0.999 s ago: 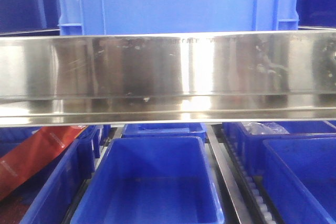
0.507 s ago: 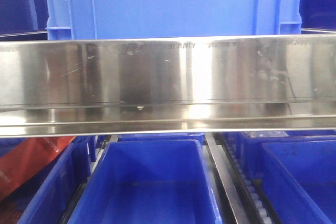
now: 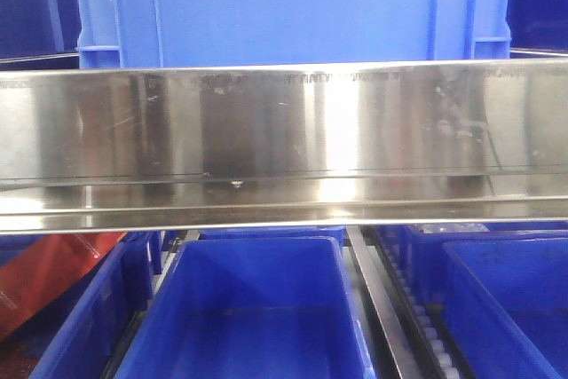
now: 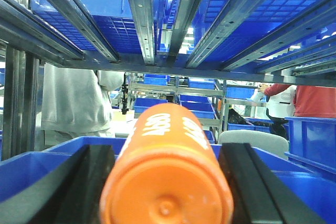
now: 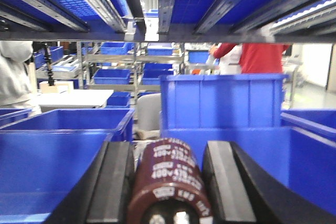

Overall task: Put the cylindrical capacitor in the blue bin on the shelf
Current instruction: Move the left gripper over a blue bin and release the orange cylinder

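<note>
Two right fingers (image 5: pixel 113 182) pinch brown capacitor (image 5: pixel 168 182) between them; left fingers (image 4: pixel 89 182) pinch orange cylinder (image 4: pixel 165 177)

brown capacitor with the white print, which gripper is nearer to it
Right. The right gripper has the brown capacitor clamped between its fingers. The left gripper is shut on an orange cylinder instead, and the brown capacitor does not appear in its wrist view.

Bin (image 3: pixel 257 308) below shelf rail (image 3: pixel 284 130), crate (image 3: pixel 293 6) above.
</note>
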You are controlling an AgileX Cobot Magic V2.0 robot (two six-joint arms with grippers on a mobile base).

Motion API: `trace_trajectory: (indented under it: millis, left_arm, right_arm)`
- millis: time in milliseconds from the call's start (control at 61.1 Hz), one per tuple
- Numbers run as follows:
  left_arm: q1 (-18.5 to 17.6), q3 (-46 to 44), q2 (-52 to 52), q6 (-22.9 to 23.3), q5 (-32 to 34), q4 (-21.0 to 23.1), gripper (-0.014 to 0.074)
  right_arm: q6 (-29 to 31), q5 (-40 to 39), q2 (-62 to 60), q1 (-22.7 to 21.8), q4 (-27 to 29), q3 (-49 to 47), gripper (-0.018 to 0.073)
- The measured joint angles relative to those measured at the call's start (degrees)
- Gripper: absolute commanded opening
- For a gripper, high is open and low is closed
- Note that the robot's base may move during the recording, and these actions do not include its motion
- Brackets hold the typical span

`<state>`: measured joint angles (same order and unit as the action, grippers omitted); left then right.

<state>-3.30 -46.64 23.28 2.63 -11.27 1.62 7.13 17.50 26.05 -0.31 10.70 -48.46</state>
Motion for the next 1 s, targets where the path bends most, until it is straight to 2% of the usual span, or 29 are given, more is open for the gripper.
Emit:
trace_trajectory:
  millis: [164,262,344,638,802,999]
  left_arm:
    - [0.0,-1.91,2.96,0.09,-0.64,0.48,-0.0111]
    - [-1.71,-4.84,7.38,0.09,-1.61,0.48,-0.0111]
    - [-5.15,-7.76,12.21,-0.17,-2.18,0.48,-0.0111]
    - [-22.78,-18.99,31.85,-2.24,-2.0,-0.58,-0.0111]
    - [-27.54,-25.73,43.28,-2.63,0.6,-0.67,-0.0111]
    - [-29.63,-33.02,54.87,-2.63,1.97,-0.71,-0.0111]
  right_arm:
    - [0.72,0.41,2.87,1.79,0.83,-0.65,-0.0162]
    - [1.27,0.68,6.47,4.28,0.95,-2.27,-0.0162]
    - [1.4,0.72,9.9,7.0,0.95,-4.51,-0.0162]
    - [1.5,-1.99,26.01,17.81,1.06,-14.5,-0.0162]
    - [1.5,-4.3,36.13,21.78,1.06,-19.96,-0.0162]
    - [1.5,-6.29,47.38,25.83,1.16,-26.19,-0.0162]
